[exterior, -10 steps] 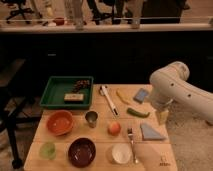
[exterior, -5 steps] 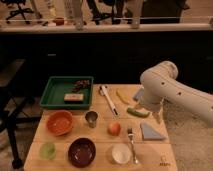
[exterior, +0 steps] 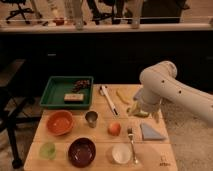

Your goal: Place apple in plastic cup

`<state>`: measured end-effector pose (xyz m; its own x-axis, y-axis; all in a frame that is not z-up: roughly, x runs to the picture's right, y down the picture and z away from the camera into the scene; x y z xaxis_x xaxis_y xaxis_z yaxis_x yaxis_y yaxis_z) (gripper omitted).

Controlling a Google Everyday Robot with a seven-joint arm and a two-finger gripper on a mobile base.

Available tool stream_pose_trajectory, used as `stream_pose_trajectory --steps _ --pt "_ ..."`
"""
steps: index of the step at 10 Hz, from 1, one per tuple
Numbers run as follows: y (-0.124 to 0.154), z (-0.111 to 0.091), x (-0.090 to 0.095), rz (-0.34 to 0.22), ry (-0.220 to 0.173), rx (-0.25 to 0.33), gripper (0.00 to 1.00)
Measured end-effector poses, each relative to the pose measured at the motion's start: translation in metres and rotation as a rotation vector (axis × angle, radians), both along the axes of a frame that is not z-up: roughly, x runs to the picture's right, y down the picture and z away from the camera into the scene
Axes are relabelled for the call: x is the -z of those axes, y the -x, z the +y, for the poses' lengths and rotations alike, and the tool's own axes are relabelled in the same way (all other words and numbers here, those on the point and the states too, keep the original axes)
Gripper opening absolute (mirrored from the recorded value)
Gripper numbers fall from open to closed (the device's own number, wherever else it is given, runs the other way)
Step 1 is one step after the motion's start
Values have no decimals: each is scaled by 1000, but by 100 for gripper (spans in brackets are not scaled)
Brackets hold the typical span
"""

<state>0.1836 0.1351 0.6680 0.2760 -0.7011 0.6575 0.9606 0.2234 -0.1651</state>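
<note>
The apple [exterior: 114, 129], small and orange-red, rests on the wooden table [exterior: 100, 137] near its middle. The plastic cup [exterior: 48, 150], short and pale green, stands at the table's front left corner. My gripper [exterior: 137, 111] hangs from the white arm [exterior: 162, 87] over the right half of the table, to the right of the apple and a little behind it. Its fingers stand open and hold nothing. It is well above a small green thing [exterior: 131, 111].
A green tray [exterior: 55, 95] with small items sits at the back left. An orange bowl [exterior: 60, 122], a metal cup [exterior: 91, 118], a dark bowl [exterior: 81, 151], a white cup [exterior: 121, 153], a fork [exterior: 131, 142], a grey-blue wedge [exterior: 151, 132], a white utensil [exterior: 109, 100] and a yellow item [exterior: 122, 96] lie around.
The arm has swung left, from the table's right edge toward its middle, and the gripper now sits closer to the apple. Nothing on the table has moved.
</note>
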Motion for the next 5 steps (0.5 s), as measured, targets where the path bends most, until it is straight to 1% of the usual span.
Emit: stream_pose_trajectory --steps 2,3,5 --pt "0 0 -1 2 -2 4 80" --pt "6 -1 -7 -9 -6 29 80" --pt "35 -5 -21 -37 -21 79 80"
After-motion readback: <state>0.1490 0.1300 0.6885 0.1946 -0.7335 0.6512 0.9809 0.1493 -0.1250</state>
